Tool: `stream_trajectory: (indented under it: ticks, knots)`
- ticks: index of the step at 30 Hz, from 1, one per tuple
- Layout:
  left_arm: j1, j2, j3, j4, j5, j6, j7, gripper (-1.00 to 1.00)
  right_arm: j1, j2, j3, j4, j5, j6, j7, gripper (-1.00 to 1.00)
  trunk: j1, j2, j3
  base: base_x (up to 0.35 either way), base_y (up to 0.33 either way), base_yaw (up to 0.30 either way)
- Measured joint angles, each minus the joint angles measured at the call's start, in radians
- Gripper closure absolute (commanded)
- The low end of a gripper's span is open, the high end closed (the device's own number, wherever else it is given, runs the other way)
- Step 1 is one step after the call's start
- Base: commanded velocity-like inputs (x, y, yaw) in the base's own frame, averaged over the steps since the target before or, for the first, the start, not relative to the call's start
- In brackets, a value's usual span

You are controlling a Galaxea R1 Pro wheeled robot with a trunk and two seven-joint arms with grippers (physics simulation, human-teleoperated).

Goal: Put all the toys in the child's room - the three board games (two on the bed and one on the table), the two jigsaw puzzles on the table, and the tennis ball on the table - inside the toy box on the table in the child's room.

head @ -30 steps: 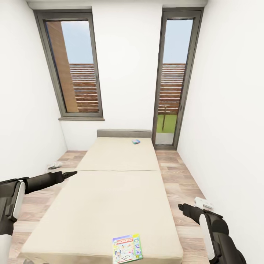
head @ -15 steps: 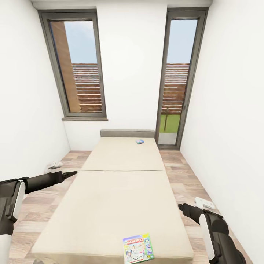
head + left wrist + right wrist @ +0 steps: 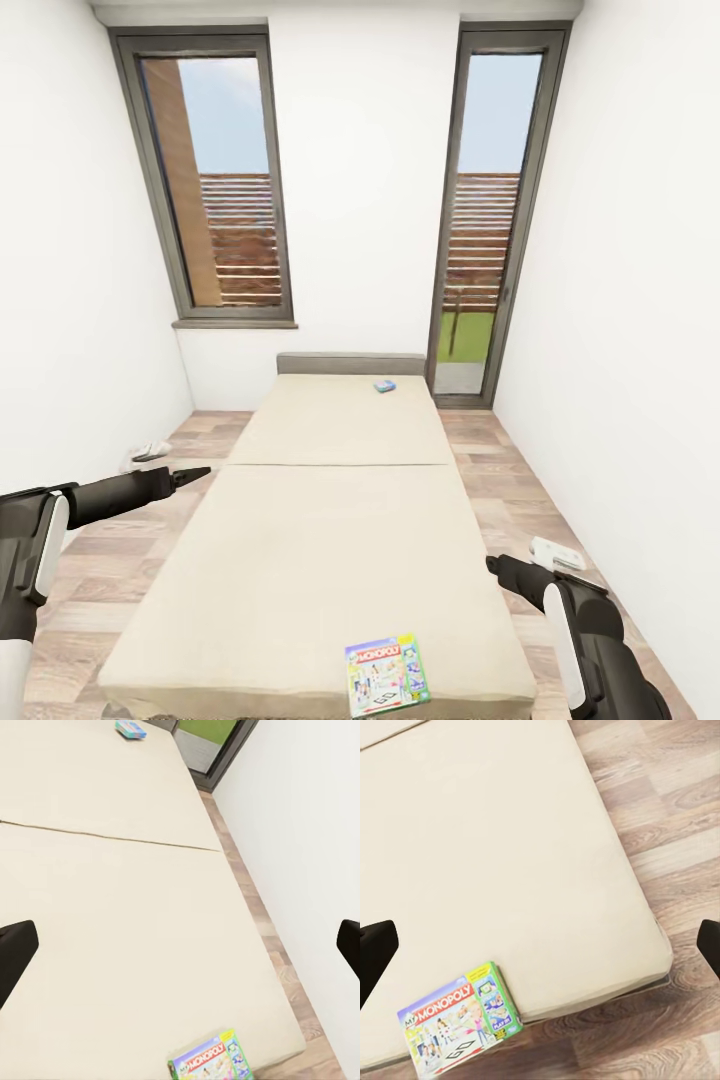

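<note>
Monopoly box (image 3: pixel 387 676) flat at the bed's (image 3: pixel 330 540) near edge, below and between both wide-open, empty jaws.

Left window (image 3: pixel 215 180): I see a tall dark-framed pane in the far wall with a grey sill; a brown wall, slatted fencing and blue sky show through it.
Right window (image 3: pixel 495 215): I see a taller, narrower dark-framed pane reaching the floor, with the same slats, a strip of green grass and a thin post outside.
Floor (image 3: pixel 500 500): I read it as pale wood planks.
Walls (image 3: pixel 640 330): plain white on every side I see.
White object, right (image 3: pixel 557 554): small, part of my right arm, beside the gripper.
Pale object, left (image 3: pixel 152 451): small, part of my left arm, beside the gripper.
</note>
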Motion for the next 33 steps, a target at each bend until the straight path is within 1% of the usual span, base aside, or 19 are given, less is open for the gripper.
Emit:
stream_trajectory:
  ticks: [5, 15, 21, 33]
  knots:
    - [0.000, 0.000, 0.000, 0.000, 0.000, 0.001, -0.001, -1.00, 0.000, 0.000, 0.000, 0.000, -0.001, 0.001, 0.000, -1.00, 0.000, 0.000, 0.000, -0.046, 0.065, 0.000]
    - [0.000, 0.000, 0.000, 0.000, 0.000, 0.000, 0.000, -1.00, 0.000, -0.001, 0.000, 0.000, -0.001, 0.001, 0.002, -1.00, 0.000, 0.000, -0.001, -0.086, 0.189, 0.000]
    - [0.000, 0.000, 0.000, 0.000, 0.000, 0.000, -0.001, -1.00, 0.000, 0.000, 0.000, 0.000, -0.001, 0.001, 0.001, -1.00, 0.000, 0.000, -0.005, -0.012, 0.031, -0.031]
    - [0.000, 0.000, -0.001, 0.000, 0.000, 0.000, -0.002, -1.00, 0.000, 0.000, 0.001, 0.000, -0.001, 0.000, 0.001, -1.00, 0.000, 0.000, -0.006, -0.002, 0.001, -0.002]
